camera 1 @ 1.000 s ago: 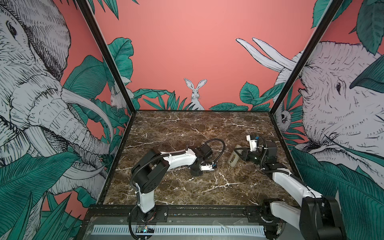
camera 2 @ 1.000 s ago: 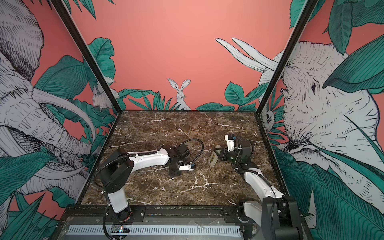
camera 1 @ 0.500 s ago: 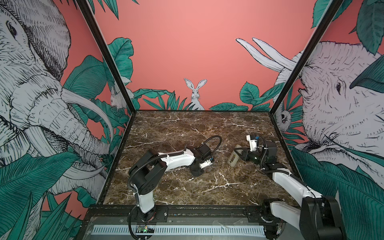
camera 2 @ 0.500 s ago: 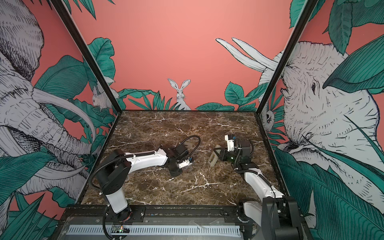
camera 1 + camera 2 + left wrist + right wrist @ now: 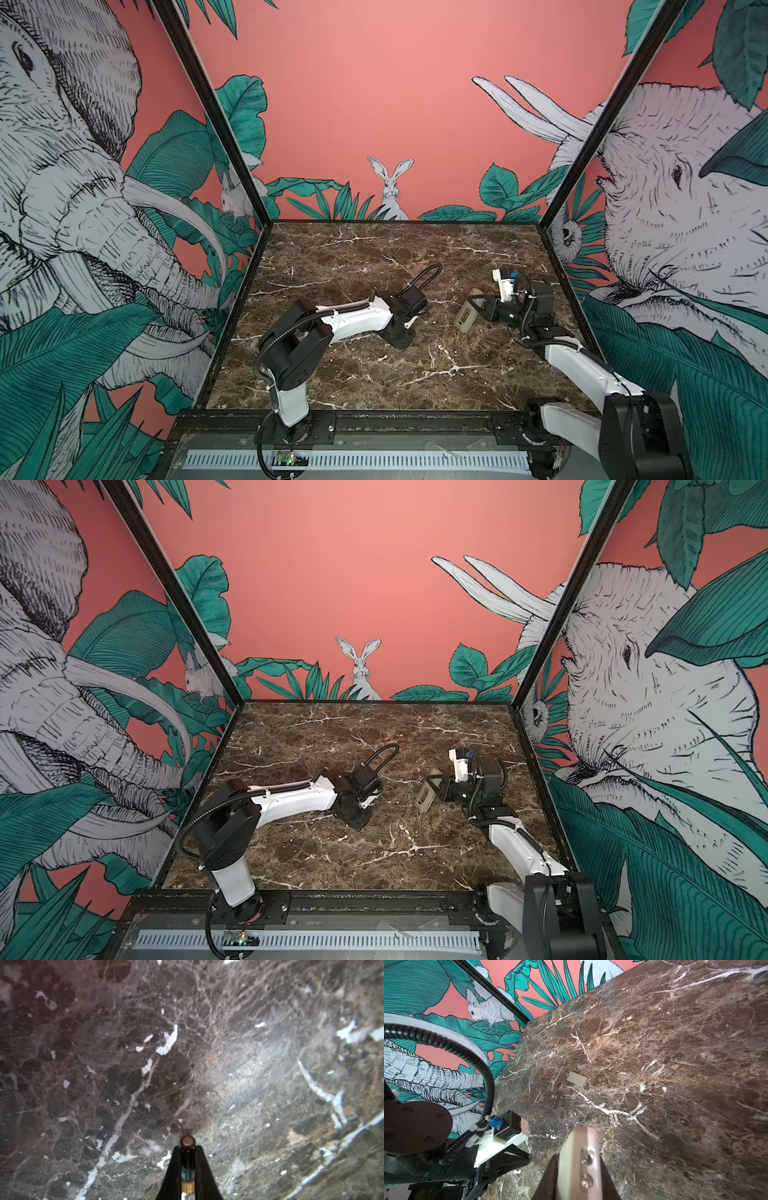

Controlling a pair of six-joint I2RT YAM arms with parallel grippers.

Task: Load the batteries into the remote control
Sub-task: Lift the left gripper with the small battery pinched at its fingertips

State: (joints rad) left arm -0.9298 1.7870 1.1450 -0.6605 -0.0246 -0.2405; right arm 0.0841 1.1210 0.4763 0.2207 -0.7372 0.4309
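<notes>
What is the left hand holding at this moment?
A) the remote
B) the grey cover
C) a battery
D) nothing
C: in the left wrist view the left hand is shut on a battery; the remote is in the right hand.

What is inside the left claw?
A slim dark battery, pinched between the left claw's black fingers, its metal end poking out above the marble table. The fingers cover its sides, and in both top views the claw hides it.
</notes>
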